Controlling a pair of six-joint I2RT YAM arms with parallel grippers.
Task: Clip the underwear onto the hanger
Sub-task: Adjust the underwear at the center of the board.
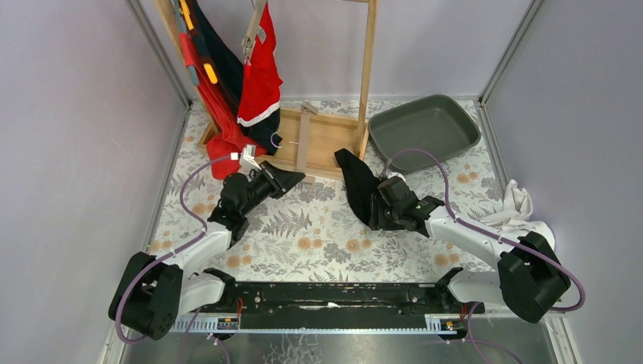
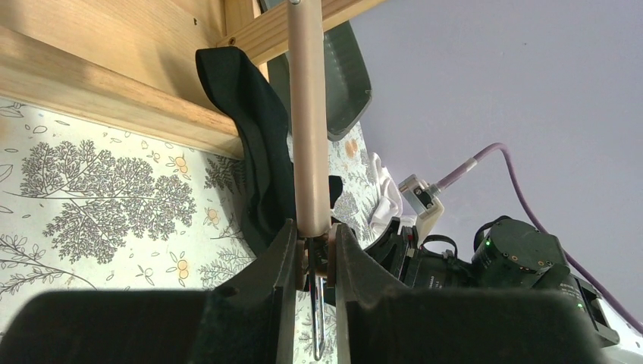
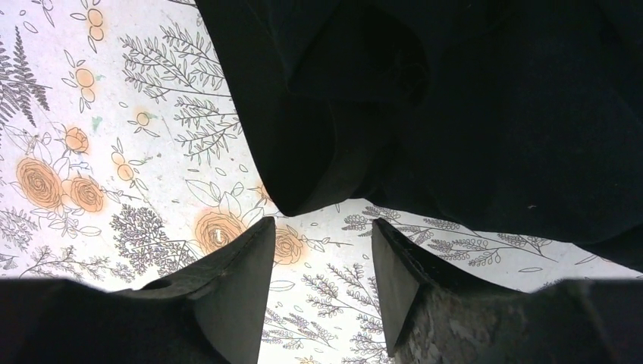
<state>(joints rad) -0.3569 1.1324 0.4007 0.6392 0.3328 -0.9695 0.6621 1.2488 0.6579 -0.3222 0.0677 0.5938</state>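
Here's the table [image 1: 318, 227], dressed in a cloth printed with ferns and orange flowers, boxed in by plain lilac walls [image 1: 76, 114], with a black rail [image 1: 334, 296] across the near edge. At the back stands a wooden rack [image 1: 369, 68], a red garment [image 1: 261, 76] and a navy garment [image 1: 224, 53] hanging off its left side. A grey plastic tray [image 1: 425, 129] sits far right, and a crumpled white cloth [image 1: 519, 205] lies at the right edge. The left gripper [image 2: 312, 235] is clamped tight on the end of the hanger [image 2: 307, 114], whose pale bar runs away over the rack's base with a metal piece showing between the fingers. The black underwear [image 1: 356, 186] lies mid-table, its far end up against the rack's base beam, just right of the hanger. The right gripper [image 3: 322, 227] sits low at the fabric's near edge, jaws parted, nothing between them, dark cloth just beyond the tips. Small white print on the right arm's casing shows in the left wrist view, too small to read.
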